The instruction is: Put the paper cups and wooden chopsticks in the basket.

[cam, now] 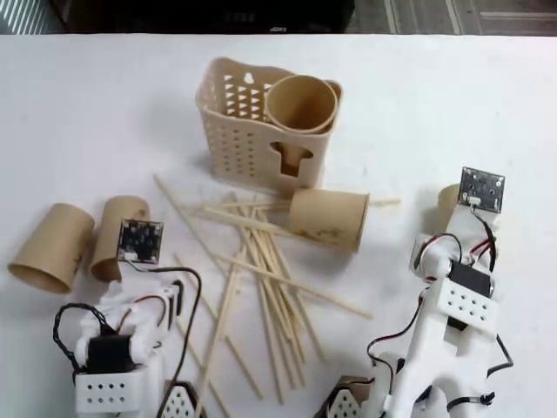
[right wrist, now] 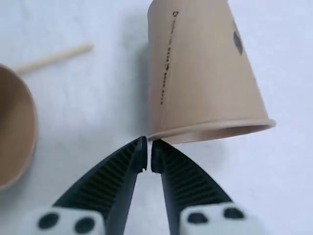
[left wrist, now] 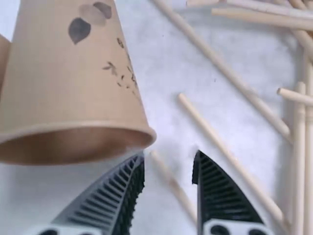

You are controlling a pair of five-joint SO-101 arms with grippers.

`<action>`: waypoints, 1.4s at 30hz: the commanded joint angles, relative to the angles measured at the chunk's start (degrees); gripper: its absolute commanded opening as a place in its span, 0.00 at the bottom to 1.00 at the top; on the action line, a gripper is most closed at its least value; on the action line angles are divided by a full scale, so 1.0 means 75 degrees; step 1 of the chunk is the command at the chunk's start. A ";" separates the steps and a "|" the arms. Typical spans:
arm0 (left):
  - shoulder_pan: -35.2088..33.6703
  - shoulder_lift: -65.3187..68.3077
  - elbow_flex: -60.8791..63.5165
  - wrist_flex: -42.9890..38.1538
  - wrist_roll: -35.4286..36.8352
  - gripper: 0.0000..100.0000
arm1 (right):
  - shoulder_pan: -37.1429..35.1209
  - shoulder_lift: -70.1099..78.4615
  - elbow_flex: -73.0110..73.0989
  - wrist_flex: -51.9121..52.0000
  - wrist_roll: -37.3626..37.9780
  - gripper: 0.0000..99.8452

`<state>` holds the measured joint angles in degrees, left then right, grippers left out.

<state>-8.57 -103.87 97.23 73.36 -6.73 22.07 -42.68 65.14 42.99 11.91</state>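
The left gripper had its jaws spread wide and held nothing. A single chopstick lay on the table in the gap between them; whether a finger touched it could not be told. Just ahead of this gripper and off to one side, the near cup lay on its side with its mouth turned back toward the gripper and its rim just beside one fingertip. The second cup lay just beyond the near cup, on its far side. On the gripper's other side, the loose chopsticks were strewn in a crossed heap between the two arms.

The right gripper had its jaws drawn almost together, with only a thin slit between the tips and nothing in it. Its tips sat right at the rim of the facing cup, which lay on its side with its mouth toward the gripper; contact could not be told. To one side of this gripper lay the toppled cup, and beyond it a lone chopstick.

The basket stood upright well ahead of both grippers, between them, with the nested cup upright inside it. The toppled cup lay just beside the basket's front.
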 commanded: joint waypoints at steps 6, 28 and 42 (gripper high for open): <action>-0.0018 -0.0041 -0.0035 0.0035 0.0070 0.17 | 0.0064 -0.0240 -0.0387 0.0076 0.0258 0.02; -0.0018 -0.0041 -0.0035 0.0035 0.0070 0.17 | -0.0475 -0.0252 -0.5790 0.5116 0.1664 0.02; -0.0018 -0.0041 -0.0035 0.0035 0.0070 0.17 | -0.0815 -0.0252 -0.4360 0.5914 0.1793 0.02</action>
<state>-8.57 -103.87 97.23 73.36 -6.73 16.62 -42.77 27.87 88.53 23.96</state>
